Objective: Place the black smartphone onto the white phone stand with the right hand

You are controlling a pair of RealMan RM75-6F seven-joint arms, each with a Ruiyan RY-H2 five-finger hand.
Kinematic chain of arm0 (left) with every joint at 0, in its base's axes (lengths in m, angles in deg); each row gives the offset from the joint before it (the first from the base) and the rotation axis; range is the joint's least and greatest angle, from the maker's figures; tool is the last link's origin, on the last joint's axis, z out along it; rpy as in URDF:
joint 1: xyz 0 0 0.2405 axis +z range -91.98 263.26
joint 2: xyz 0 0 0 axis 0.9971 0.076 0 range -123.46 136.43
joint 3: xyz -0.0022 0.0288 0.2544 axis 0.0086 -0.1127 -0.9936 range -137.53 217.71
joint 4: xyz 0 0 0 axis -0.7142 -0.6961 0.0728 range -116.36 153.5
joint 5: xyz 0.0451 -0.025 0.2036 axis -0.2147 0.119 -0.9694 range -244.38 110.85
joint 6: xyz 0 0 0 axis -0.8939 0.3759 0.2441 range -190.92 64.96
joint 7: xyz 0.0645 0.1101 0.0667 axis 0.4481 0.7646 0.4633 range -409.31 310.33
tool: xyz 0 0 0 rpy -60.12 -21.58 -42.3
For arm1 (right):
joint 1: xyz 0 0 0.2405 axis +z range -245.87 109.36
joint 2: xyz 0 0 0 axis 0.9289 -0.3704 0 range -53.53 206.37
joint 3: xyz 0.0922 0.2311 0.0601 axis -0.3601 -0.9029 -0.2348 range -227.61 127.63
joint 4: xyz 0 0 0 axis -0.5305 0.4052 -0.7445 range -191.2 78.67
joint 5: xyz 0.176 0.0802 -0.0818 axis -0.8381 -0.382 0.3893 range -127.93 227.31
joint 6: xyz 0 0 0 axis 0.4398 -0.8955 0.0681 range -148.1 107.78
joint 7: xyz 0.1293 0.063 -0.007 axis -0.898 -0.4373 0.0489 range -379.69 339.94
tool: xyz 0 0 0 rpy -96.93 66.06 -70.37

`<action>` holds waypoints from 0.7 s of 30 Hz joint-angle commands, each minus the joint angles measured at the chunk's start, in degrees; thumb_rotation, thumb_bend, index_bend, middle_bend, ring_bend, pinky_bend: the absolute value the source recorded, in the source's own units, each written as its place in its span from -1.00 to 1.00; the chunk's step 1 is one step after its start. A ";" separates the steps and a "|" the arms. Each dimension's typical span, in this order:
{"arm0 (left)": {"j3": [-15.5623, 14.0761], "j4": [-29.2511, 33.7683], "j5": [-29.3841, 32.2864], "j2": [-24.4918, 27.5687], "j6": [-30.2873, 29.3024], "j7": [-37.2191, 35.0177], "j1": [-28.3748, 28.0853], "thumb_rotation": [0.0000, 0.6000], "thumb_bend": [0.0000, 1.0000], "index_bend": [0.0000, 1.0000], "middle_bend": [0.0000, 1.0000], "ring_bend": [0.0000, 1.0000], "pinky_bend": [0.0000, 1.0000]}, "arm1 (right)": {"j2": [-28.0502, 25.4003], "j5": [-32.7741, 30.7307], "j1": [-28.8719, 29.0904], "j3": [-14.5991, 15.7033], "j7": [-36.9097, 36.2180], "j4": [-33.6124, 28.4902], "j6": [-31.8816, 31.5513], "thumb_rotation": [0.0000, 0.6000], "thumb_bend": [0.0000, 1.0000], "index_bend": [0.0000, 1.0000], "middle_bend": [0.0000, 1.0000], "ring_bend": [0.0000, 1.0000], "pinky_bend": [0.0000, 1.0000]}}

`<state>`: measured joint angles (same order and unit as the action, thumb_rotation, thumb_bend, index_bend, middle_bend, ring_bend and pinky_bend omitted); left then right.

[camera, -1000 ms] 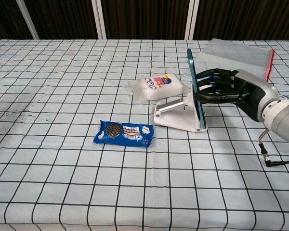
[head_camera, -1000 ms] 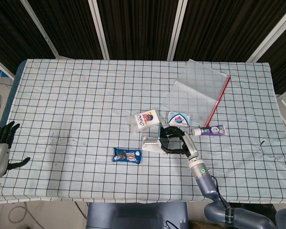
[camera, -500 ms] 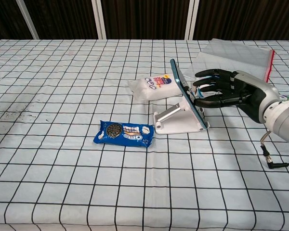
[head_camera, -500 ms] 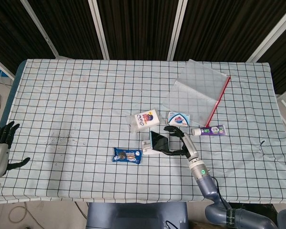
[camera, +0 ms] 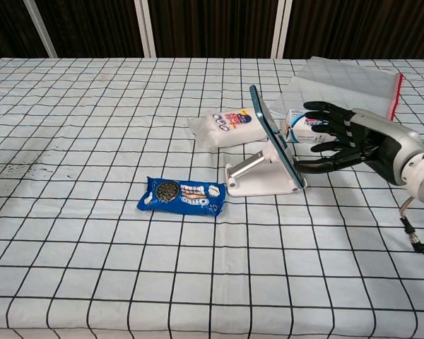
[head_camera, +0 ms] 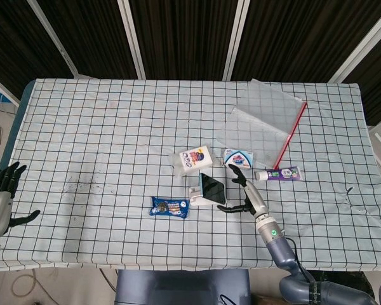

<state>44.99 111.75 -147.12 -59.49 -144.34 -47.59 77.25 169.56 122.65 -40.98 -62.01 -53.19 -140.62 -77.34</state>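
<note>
1 black smartphone (camera: pixel 273 145) tilted on white phone stand (camera: pixel 258 180), right hand (camera: pixel 343 138) spread just beside, empty.

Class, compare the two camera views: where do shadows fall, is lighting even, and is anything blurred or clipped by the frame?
Head view: even, soft light, sharp throughout; left robot hand clipped by the frame's edge. Chest view: phone stand and cookie packet throw faint shadows on the checked cloth; right robot hand sharp, its arm cut off at the right edge.
</note>
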 commanded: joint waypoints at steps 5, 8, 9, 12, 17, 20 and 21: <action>-0.21 -0.18 -0.55 0.06 -0.51 0.11 0.20 1.00 -1.00 -1.00 -1.00 -1.00 -1.00 | -10.11 0.15 -2.71 2.52 8.96 -6.23 -1.76 1.00 -1.00 -1.00 -1.00 -1.00 -0.69; -0.29 -0.33 -0.69 0.01 -0.81 0.47 0.34 1.00 -1.00 -1.00 -1.00 -1.00 -1.00 | -14.93 0.87 -4.08 3.48 13.30 -8.52 -3.61 1.00 -1.00 -1.00 -1.00 -1.00 -0.69; -0.33 -0.41 -0.72 -0.04 -0.91 0.71 0.39 1.00 -1.00 -1.00 -1.00 -1.00 -1.00 | -16.89 1.32 -4.75 3.92 15.26 -9.27 -4.67 1.00 -1.00 -1.00 -1.00 -1.00 -0.69; -0.50 -0.66 -0.82 -0.26 -1.20 1.67 0.55 1.00 -1.00 -1.00 -1.00 -1.00 -1.00 | -22.24 1.99 -7.00 5.08 20.43 -11.72 -7.93 1.00 -1.00 -1.00 -1.00 -1.00 -0.69; -0.61 -0.73 -0.53 -0.65 -1.72 3.35 0.91 1.00 -1.00 -1.00 -1.00 -1.00 -1.00 | -28.26 2.92 -11.45 6.50 28.49 -12.70 -15.40 1.00 -1.00 -1.00 -1.00 -1.00 -0.69; -0.51 -0.78 0.07 -0.81 -1.63 4.11 0.98 1.00 -1.00 -1.00 -1.00 -1.00 -1.00 | -29.97 3.95 -13.33 7.33 31.34 -11.28 -18.53 1.00 -1.00 -1.00 -1.00 -1.00 -0.69; -0.38 -0.83 0.36 -0.94 -1.71 4.58 1.00 1.00 -1.00 -1.00 -1.00 -1.00 -1.00 | -30.54 4.80 -14.21 7.75 33.68 -10.13 -20.40 1.00 -1.00 -1.00 -1.00 -1.00 -0.69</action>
<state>44.50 110.97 -147.02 -60.30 -146.01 -43.34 78.21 140.70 125.83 -52.80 -55.52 -23.42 -152.21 -94.39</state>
